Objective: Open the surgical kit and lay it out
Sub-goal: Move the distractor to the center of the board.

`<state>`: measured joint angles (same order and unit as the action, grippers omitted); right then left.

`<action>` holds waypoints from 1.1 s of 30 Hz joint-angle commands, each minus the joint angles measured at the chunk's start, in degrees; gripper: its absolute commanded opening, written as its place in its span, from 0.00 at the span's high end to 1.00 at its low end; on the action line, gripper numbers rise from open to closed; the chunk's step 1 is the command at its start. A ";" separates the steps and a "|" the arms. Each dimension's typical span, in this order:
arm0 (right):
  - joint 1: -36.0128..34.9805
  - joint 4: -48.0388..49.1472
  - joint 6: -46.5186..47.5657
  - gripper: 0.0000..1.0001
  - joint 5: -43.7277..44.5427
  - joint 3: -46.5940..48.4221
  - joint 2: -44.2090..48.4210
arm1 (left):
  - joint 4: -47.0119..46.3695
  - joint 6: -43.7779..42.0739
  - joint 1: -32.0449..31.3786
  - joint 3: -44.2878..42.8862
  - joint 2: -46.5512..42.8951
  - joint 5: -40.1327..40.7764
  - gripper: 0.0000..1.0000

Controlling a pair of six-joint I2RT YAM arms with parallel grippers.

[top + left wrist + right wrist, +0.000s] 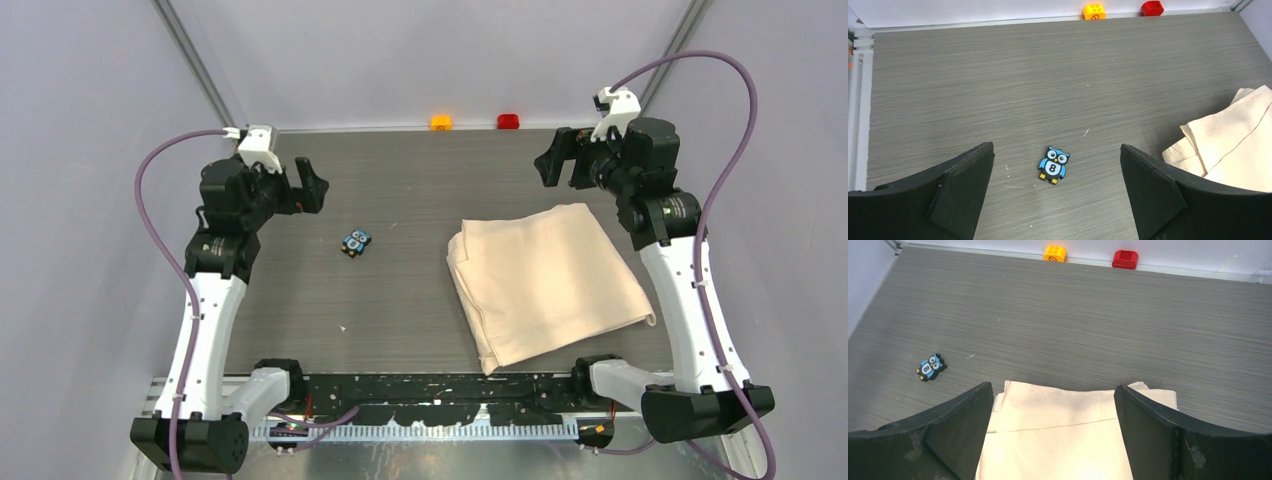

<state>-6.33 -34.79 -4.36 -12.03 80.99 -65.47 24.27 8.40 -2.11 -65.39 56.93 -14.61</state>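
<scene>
- Stands at the very start: cloth wrap (pixel 545 280) folded shut on the worktop's (pixel 420 180) right half, near the right claw (pixel 1053 386).
- Holds nothing in right or left claw (pixel 1056 147); both spread wide, raised.
- Calls next, probably, for pinching a top flap edge and peeling outward.

Wrist views crop the cloth wrap (pixel 1058 440) (fingers (pixel 933 440) cover part).
</scene>
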 commanded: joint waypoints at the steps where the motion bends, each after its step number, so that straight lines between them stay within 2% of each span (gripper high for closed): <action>1: 0.30 0.42 3.13 0.05 -2.98 0.57 2.68 | 1.74 -4.28 0.27 -1.68 -2.05 -1.34 0.00; 7: 0.30 -3.58 8.97 0.05 -3.17 -2.13 3.75 | 4.58 -10.69 0.18 -1.17 -2.51 -6.65 0.00; 14: 0.30 1.00 9.79 0.05 0.28 -15.58 7.54 | 5.26 -15.14 -0.03 2.39 -1.07 -9.70 0.00; 20: 0.35 7.57 9.42 0.05 -0.23 -24.28 6.88 | 6.56 -21.91 -3.94 5.13 4.55 -2.49 0.00; 27: 0.59 7.57 9.81 0.05 1.59 -25.71 8.18 | 8.88 -25.39 -7.91 5.45 14.38 0.36 0.00; 33: 1.11 7.54 9.99 0.05 2.59 -26.41 8.66 | 8.19 -28.05 -11.92 2.72 27.13 5.45 0.00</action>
<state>-5.61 -30.33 4.69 -10.85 55.24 -58.48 32.42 -16.36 -12.05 -59.79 77.43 -13.32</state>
